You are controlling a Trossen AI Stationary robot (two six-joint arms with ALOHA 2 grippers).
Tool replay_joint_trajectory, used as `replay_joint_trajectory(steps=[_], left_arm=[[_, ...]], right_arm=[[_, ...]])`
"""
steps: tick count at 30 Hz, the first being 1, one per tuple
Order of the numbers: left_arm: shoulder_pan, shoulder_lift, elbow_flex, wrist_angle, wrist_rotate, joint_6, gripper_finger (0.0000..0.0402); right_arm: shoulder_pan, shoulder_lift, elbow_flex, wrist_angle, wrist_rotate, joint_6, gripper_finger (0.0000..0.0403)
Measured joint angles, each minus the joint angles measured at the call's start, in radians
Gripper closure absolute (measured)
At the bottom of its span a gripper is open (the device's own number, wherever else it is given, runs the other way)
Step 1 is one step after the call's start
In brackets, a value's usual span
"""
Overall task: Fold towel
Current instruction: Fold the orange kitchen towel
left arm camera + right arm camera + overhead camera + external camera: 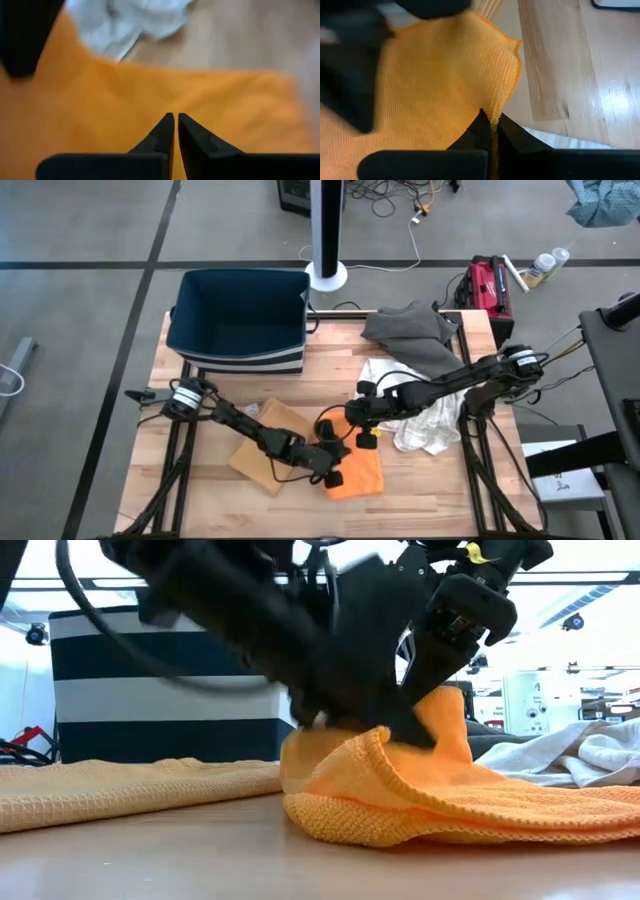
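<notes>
An orange towel point(360, 475) lies bunched on the wooden table point(430, 480) near its front middle, one part raised. My left gripper point(176, 118) reaches in from the table's left, its fingers close together on the towel's top surface. My right gripper point(493, 121) comes from the table's right, shut on the towel's raised edge. In the low view the towel point(500, 805) rests on the table by its folded lower layers. My left gripper has its fingertips point(167, 122) together on the towel's upper surface point(175, 102), slanting down from the table's left. No cloth lies between the tips. My right gripper pinches the towel's hemmed edge point(496, 112) between its two fingertips, slanting down from the table's right. That edge is lifted point(445, 710); the rest lies slack on the table.
A tan towel point(262, 445) lies flat to the left of the orange one. A crumpled white towel point(425, 420) lies at the right, and a grey one point(410, 330) behind it. A navy bin point(240, 320) stands at the far left.
</notes>
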Motion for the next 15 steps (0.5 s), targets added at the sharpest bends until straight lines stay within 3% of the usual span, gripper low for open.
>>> replay_joint_trajectory(steps=[7,15], left_arm=[[0.037,0.066,-0.001,-0.008,-0.074,-0.018,0.0397],[0.024,0.012,-0.001,-0.045,-0.120,0.012,0.0390]], right_arm=[[0.005,-0.001,0.002,-0.001,-0.010,-0.013,0.0403],[0.006,-0.001,0.002,-0.002,-0.028,-0.034,0.0403]])
